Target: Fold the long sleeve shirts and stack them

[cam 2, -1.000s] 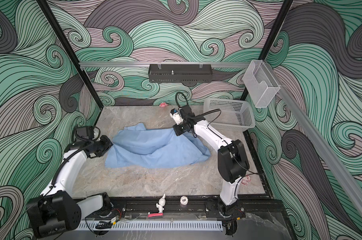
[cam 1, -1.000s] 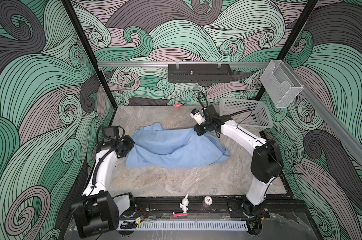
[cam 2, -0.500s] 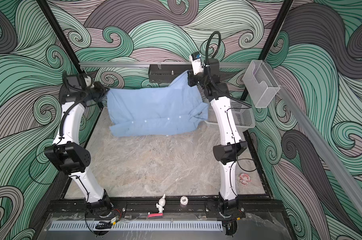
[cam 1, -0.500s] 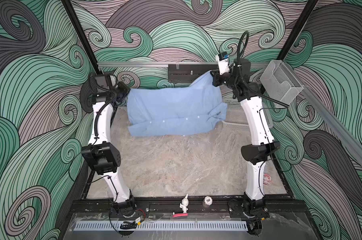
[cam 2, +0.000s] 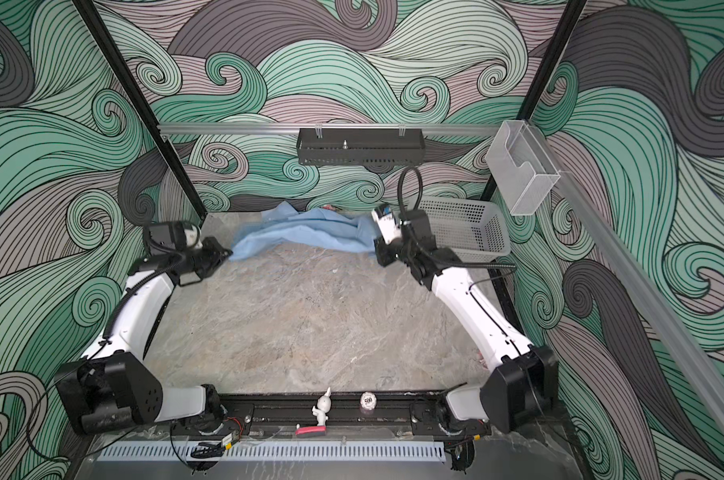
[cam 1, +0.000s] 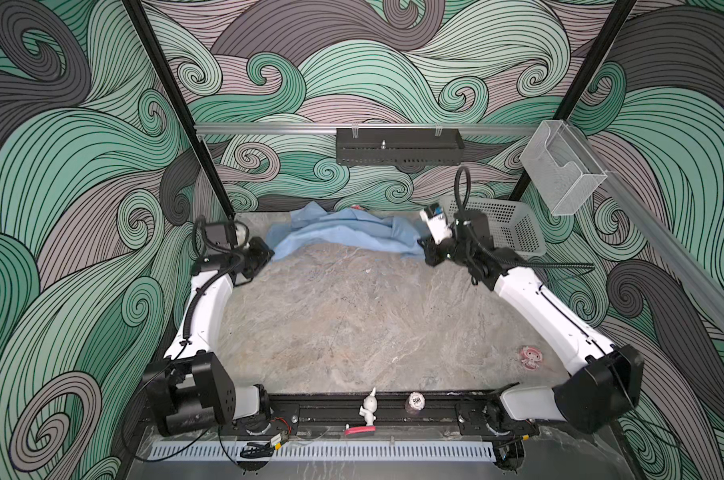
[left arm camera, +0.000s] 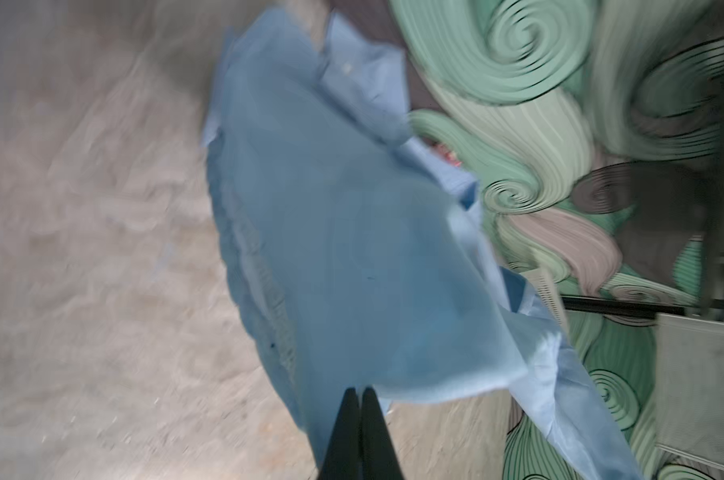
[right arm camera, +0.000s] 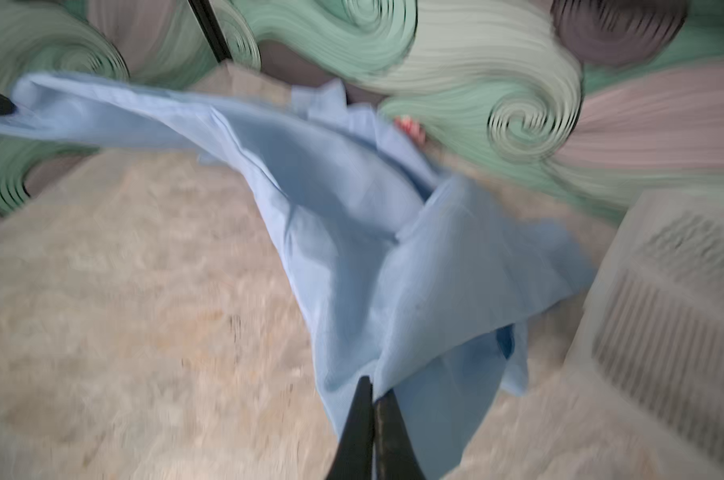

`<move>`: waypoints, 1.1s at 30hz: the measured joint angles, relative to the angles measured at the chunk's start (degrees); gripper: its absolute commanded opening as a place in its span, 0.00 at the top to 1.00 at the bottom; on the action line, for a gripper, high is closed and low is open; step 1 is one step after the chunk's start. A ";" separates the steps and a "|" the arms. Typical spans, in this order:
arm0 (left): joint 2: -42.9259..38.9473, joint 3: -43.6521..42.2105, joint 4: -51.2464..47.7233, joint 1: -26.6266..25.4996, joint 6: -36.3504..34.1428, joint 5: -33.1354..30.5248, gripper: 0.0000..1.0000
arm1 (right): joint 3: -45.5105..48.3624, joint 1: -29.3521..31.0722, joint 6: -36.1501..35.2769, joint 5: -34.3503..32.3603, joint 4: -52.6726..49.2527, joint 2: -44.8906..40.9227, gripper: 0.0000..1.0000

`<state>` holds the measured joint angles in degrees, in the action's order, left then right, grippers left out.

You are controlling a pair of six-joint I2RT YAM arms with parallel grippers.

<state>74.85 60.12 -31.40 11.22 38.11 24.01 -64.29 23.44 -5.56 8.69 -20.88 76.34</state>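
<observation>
Here, in both top views, a marbled grey-brown table point(cam 1: 352, 324) fills the floor of a booth whose walls point(cam 1: 393, 62) carry green, mauve and grey wave swirls. The shirt point(cam 1: 343, 235) lies bunched along the table's far edge, against the back wall, strung between the two arms. The left gripper point(cam 1: 268, 251) is pinched on its left end and the right gripper point(cam 1: 424, 245) on its right end. A white basket point(cam 1: 514, 232) sits in the far right corner, just behind the right arm. Above, a black tray point(cam 1: 397, 145) hangs from a metal rail, and a clear holder point(cam 1: 559, 174) is fixed to the right wall. At the near edge stand a small white figure point(cam 1: 368, 409) and a round token point(cam 1: 415, 401), and a pink sticker point(cam 1: 530, 357) lies near the right arm. In the other eye the shirt point(cam 2: 310, 232) spans the same far strip, the rest of the table point(cam 2: 310, 324) bare. The left wrist view is blurred: the gripper point(left arm camera: 360, 395) is closed tight on the shirt's point(left arm camera: 352, 249) edge, with the cloth lifted off the table point(left arm camera: 82, 249). The right wrist view, blurred too, shows the gripper point(right arm camera: 372, 388) clamped on a fold of the shirt point(right arm camera: 372, 228), with the basket point(right arm camera: 663, 311) just beside.
</observation>
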 measured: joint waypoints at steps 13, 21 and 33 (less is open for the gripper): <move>-18.34 -22.93 -5.09 0.00 3.74 -12.37 1.00 | 27.15 9.42 15.41 -15.13 -8.98 -24.79 1.00; -22.43 -23.30 -10.45 -0.72 3.45 -15.02 0.55 | 27.15 14.29 22.91 -16.70 -17.99 -28.24 0.81; -22.51 -12.37 -12.81 -1.33 5.07 -13.00 0.44 | 14.49 13.05 27.17 -21.64 -22.60 -22.51 0.30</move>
<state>52.34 47.75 -44.21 9.89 43.18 11.00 -49.80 36.49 21.61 -12.95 -43.48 53.82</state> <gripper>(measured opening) 0.573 0.698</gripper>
